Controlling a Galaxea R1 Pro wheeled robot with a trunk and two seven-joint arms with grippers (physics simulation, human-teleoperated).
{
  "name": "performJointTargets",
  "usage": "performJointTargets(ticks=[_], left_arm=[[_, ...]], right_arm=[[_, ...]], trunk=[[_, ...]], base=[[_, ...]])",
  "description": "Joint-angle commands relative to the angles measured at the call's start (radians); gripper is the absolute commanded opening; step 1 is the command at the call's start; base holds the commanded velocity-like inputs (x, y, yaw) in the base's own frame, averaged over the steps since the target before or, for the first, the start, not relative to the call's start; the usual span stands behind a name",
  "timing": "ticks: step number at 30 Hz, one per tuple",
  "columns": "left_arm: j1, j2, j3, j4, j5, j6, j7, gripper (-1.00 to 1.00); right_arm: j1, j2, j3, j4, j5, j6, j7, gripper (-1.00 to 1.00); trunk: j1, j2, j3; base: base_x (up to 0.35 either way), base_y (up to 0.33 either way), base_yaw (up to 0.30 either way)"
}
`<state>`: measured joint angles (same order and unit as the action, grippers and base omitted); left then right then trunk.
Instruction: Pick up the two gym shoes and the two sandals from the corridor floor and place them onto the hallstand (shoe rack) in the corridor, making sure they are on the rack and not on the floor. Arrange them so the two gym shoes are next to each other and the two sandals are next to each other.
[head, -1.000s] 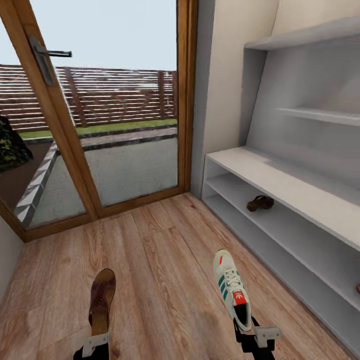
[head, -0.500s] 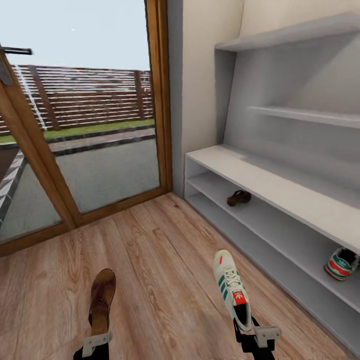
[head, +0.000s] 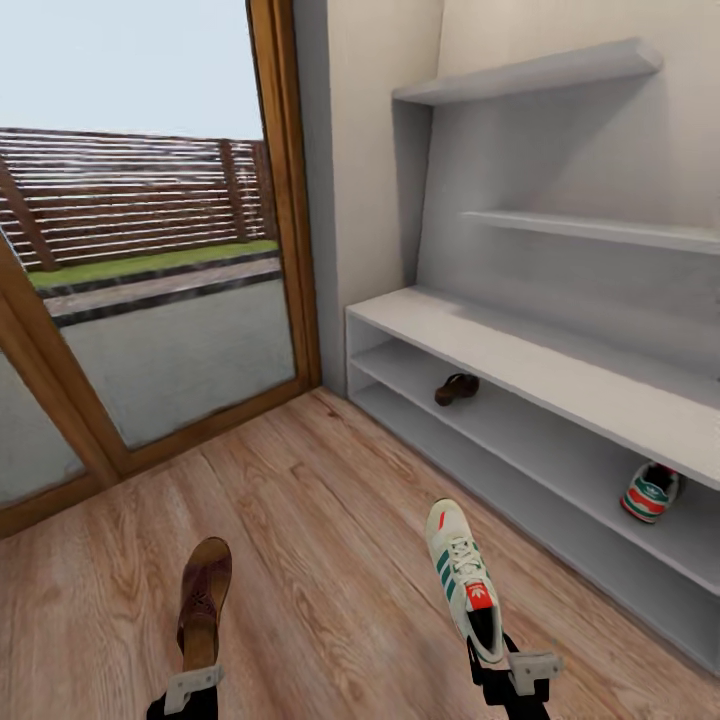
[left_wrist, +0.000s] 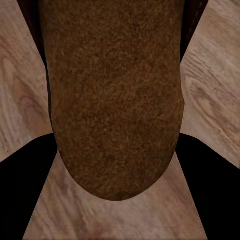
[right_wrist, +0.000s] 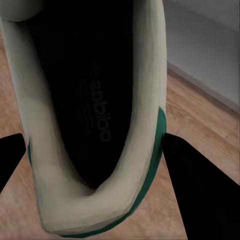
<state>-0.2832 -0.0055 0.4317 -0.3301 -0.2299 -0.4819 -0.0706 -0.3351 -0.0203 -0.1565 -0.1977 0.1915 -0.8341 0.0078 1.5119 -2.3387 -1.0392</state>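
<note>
White leather with green stripes, the low-top gym shoe sits clamped by its heel in my right gripper, toe pointing away from me. My left gripper is closed on the heel of a flat brown leather sandal, likewise toe-forward. The pale grey hallstand lies ahead to my right, nearer my right arm. Its upper slot holds the other sandal and the second sneaker, well apart. My fingertips are visible at both sides of the shoes' heels.

brown sandal between dark fingers over wood floor.
</note>
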Motion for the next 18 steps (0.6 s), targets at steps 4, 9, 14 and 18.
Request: performJointTargets(ticks=[4, 9, 14, 18], left_arm=[[-0.001, -0.001, 0.009, 0.0, -0.005, -0.003, -0.008, -1.0], [-0.001, -0.001, 0.009, 0.0, -0.006, -0.003, -0.008, -1.0], [-0.001, -0.001, 0.009, 0.0, -0.006, -0.003, -0.008, -1.0], [-0.001, -0.001, 0.009, 0.0, -0.006, -0.003, -0.008, -1.0]], right_arm=[[-0.001, 0.0, -0.009, 0.001, 0.009, -0.003, 0.001, -1.0], [-0.001, 0.0, -0.008, 0.001, 0.009, -0.003, 0.001, -1.0], [-0.001, 0.0, -0.009, 0.001, 0.009, -0.003, 0.001, -1.0], [-0.001, 0.0, -0.009, 0.001, 0.009, -0.003, 0.001, -1.0]], trunk=[[0.0, 0.0, -0.001], [0.0, 0.0, -0.001], [0.0, 0.0, -0.001], [0.0, 0.0, -0.001]], base=[[0.114, 0.306, -0.262], [0.133, 0.306, -0.262], [0.137, 0.306, -0.262], [0.137, 0.302, -0.262]])
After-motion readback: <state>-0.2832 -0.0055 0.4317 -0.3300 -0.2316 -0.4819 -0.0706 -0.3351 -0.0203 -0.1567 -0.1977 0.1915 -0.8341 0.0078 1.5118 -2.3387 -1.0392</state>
